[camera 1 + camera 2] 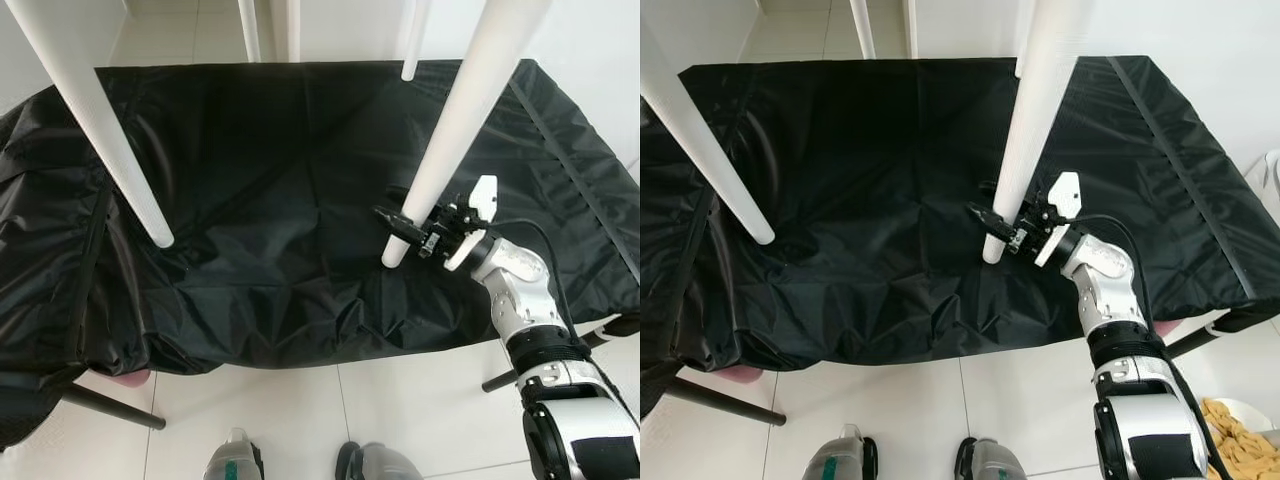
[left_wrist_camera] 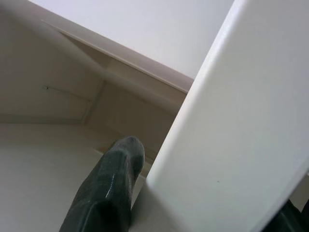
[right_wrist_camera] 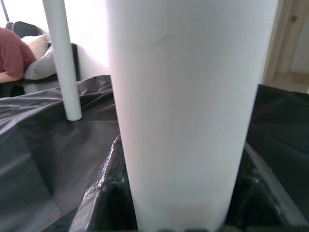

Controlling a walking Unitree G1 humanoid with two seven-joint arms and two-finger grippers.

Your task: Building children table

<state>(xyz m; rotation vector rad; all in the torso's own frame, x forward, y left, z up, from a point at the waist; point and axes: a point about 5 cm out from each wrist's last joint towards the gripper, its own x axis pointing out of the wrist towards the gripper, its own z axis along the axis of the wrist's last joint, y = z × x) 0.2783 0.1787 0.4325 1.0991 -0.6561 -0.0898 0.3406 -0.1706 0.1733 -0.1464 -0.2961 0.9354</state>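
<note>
**Right gripper on the near leg, table standing on the black sheet**

Right gripper [image 1: 412, 228] of mine is clamped round the lower end of the near white leg [image 1: 455, 128], one black finger on each side of it, just above the leg's foot. In my right wrist view that leg fills the space between the two fingers, so I judge the hold to be firm. The foot rests on, or hangs just over, the black sheet [image 1: 850, 190] that covers the work surface; I cannot tell which.

My left gripper [image 2: 193, 212] is up by the table itself. One black finger [image 2: 108, 193] lies against a flat white board edge [image 2: 231, 125], with the room's walls and ceiling behind it. The other finger is barely in view, so I cannot say whether that hand is gripping the board.

Three more white legs stand around: one to my left [image 1: 95, 115], and two further back [image 1: 250, 30], [image 1: 413, 40]. All four seem to be fitted, so I take this as the late step: checking or tightening the last leg, or steadying the table where it stands.

Next I should twist or press this leg only along its own axis. Pulling sideways could tilt the table or drag the loose sheet. A person [image 3: 12, 55] sits off in the background, well apart.
</note>
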